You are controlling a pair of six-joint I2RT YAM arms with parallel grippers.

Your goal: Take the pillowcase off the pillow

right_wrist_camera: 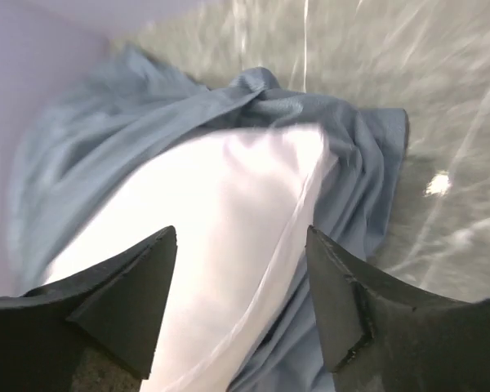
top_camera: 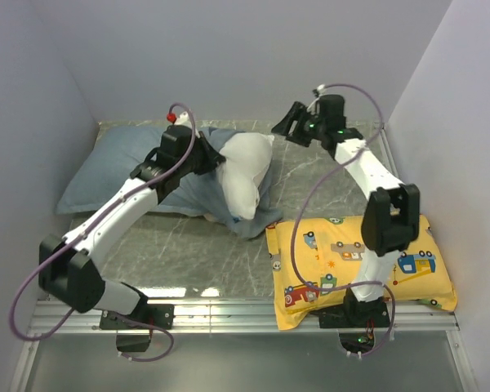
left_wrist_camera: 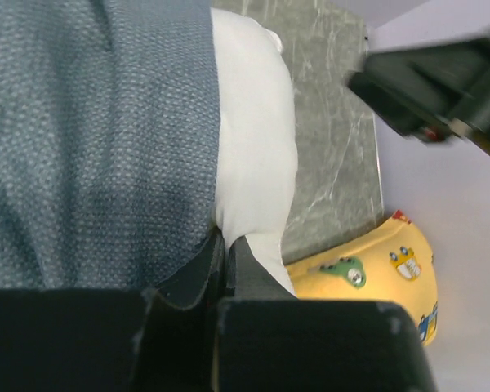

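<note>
Standing over it, I'd call the job about half done. The pillow (top_camera: 245,175) pokes out of the open mouth of the pillowcase (top_camera: 118,175) near the middle of the surface (top_camera: 327,188), its white, plump end bare and pointing toward the right. The rest of the pillow seems to be buried in bunched blue-grey cloth. Most of the pillowcase lies slack and flat, trailing off to the far left corner, with some of it folded under the pillow's exposed end. The left tool (left_wrist_camera: 226,257) has its fingers pressed together right at the hem where cloth meets white, and it looks to be pinching the pillowcase there. The right tool (right_wrist_camera: 241,237) hangs in the air just to the right of the pillow, fingers spread wide and holding nothing, aimed at the bare end. What remains, I'd judge, is to grip that white end and draw the two apart. The yellow printed pillow (top_camera: 310,261) sits apart at the near right.
</note>
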